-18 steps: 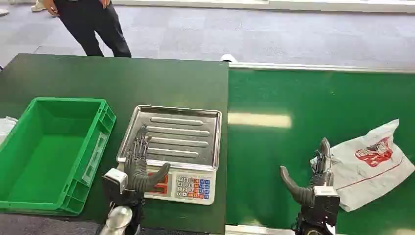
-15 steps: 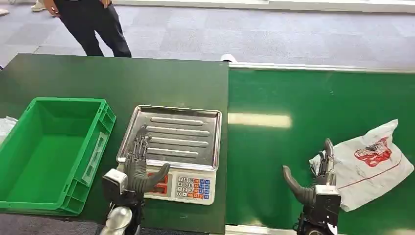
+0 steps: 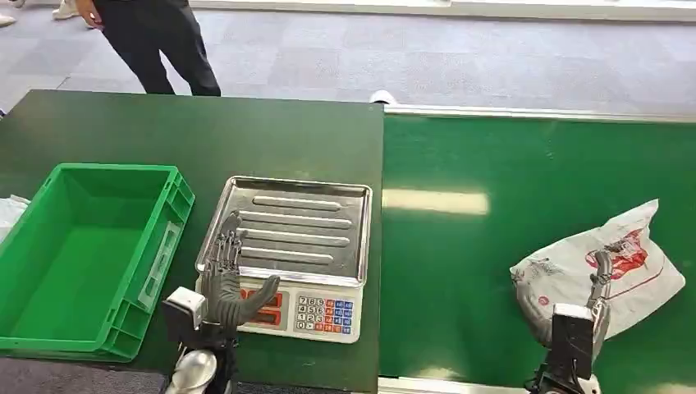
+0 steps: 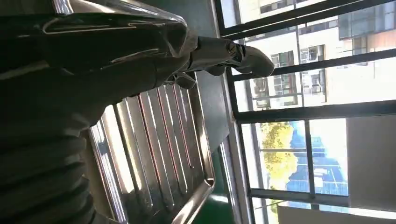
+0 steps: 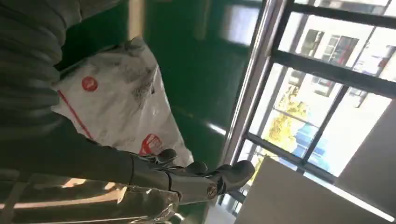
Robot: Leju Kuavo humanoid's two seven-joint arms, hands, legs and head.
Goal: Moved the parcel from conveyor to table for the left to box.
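The conveyor belt (image 3: 509, 172) carries the white parcel bag (image 3: 566, 275) at its near right. The right hand (image 3: 597, 289) reaches over it, fingers spread, nothing gripped yet; closing comes next (probably). The left hand (image 3: 228, 283) hovers empty by the scale tray (image 3: 328, 201).

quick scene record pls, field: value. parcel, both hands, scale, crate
parcel: white bag with red print, lying on the green conveyor, right side
right hand: over the parcel's near part, fingers on it; not gripping it
left hand: open, holds nothing, over the near edge of the scale's steel tray
scale: on the dark table, keypad facing the robot
crate: green, left of the scale, nothing visible inside
person: standing beyond the table
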